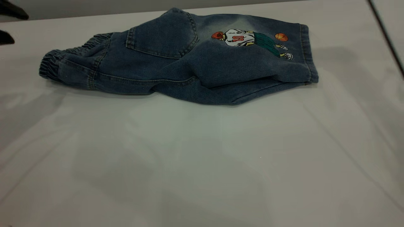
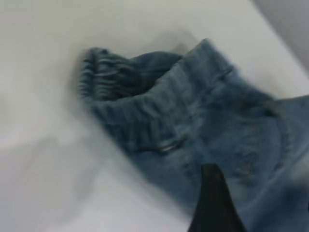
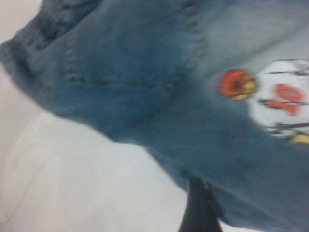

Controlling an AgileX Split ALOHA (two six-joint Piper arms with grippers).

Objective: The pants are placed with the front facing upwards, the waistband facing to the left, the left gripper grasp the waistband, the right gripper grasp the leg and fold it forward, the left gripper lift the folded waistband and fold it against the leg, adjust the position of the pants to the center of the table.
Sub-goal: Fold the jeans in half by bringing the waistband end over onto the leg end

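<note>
Only one black wedge-shaped finger (image 2: 214,203) of the left gripper shows in the left wrist view, poised over the denim near the waistband; whether its jaws are released or clenched cannot be told. In the exterior view, black parts of that arm (image 1: 6,37) sit at the far left edge, apart from the cloth. The right gripper likewise shows only a dark finger (image 3: 199,210) in its own wrist view, at the lower edge of the folded leg, and the state of its jaws cannot be told either; it is out of the exterior view.

The short blue denim pants (image 1: 176,63) lie folded lengthwise on the far half of the broad pale grey bench (image 1: 202,157) — one leg laid over the other. The ruched elastic waistband (image 1: 52,64) points to the left, puckered and slightly raised. A stitched patch pocket (image 1: 162,36) faces up near the middle. On the upper wide denim leg (image 1: 252,60) — its hem cuff at the right end — a cartoon basketball-player print (image 1: 249,39) is visible, with an orange ball (image 1: 281,37) beside it. The lower leg's edge peeks out beneath, toward the near side.
</note>
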